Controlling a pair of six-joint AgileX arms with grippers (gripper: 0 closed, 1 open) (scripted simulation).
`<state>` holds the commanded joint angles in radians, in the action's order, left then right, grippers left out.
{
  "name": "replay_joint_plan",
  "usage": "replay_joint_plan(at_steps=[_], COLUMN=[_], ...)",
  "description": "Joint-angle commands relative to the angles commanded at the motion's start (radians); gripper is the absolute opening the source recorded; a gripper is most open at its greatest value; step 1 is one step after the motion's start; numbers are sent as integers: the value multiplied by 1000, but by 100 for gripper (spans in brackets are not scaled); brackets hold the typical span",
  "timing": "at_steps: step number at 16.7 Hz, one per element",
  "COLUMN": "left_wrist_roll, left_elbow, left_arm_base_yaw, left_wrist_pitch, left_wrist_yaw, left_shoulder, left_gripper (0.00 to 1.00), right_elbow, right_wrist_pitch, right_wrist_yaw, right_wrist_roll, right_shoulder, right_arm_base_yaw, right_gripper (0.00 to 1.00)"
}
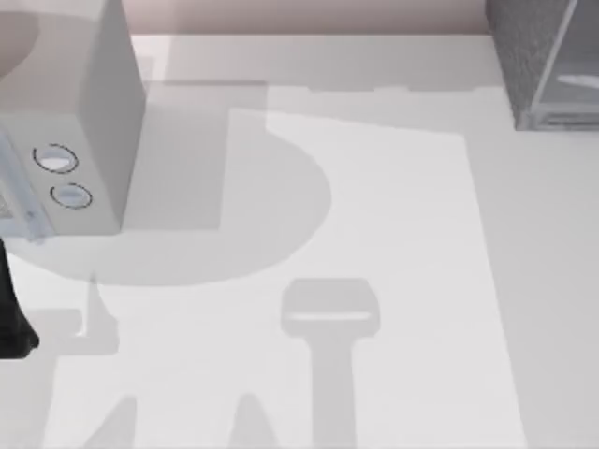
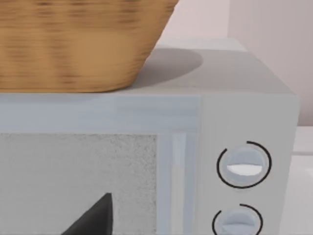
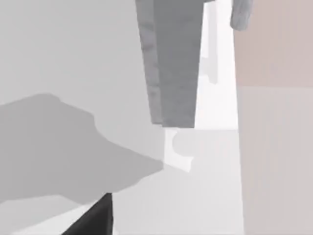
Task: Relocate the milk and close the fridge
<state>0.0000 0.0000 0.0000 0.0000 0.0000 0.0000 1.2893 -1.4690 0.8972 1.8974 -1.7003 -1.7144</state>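
Dark and close to the lens, a wedge of the left gripper (image 2: 93, 218) rises in front of the pale grey box (image 2: 244, 117) in the left wrist view. Whether this gripper is spread or closed I cannot tell. It sits low against the speckled window (image 2: 78, 171) in the box's front. Two round dials (image 2: 243, 165) stand one above the other just beside that window. A wicker basket (image 2: 73, 44) rests on the box's roof, throwing a shadow across it.

From above, the same box (image 1: 84, 103) fills the far left corner of the white table (image 1: 393, 281). A black part of the left arm (image 1: 14, 318) shows at the table's edge, near the box's front. The fridge (image 1: 524, 65) stands well apart from the box, across the table in the far right corner. Its speckled dark side faces the box, with the smoother, lighter panel (image 1: 576, 56) on the front, facing the table's near edge. Broad grey shadows lie on the tabletop between the two.

A similar dark wedge of the right gripper (image 3: 95, 218) shows in the right wrist view; its state cannot be told either. Beyond it hangs a grey slab (image 3: 173, 63), possibly the edge of the fridge's door, with the pinkish wall (image 3: 274, 44) behind.
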Motion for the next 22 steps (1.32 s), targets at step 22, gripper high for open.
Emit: replay_joint_plan(at_steps=[22], left_wrist_roll=[0], left_elbow=[0], left_arm_base_yaw=[0], left_wrist_pitch=[0], left_wrist_yaw=[0], left_shoulder=[0], left_gripper=[100], right_elbow=[15], right_wrist_pitch=[687], right_wrist_yaw=[-77], right_wrist_roll=[-692], right_shoulder=[-110], right_arm_base_yaw=[415], right_gripper=[100])
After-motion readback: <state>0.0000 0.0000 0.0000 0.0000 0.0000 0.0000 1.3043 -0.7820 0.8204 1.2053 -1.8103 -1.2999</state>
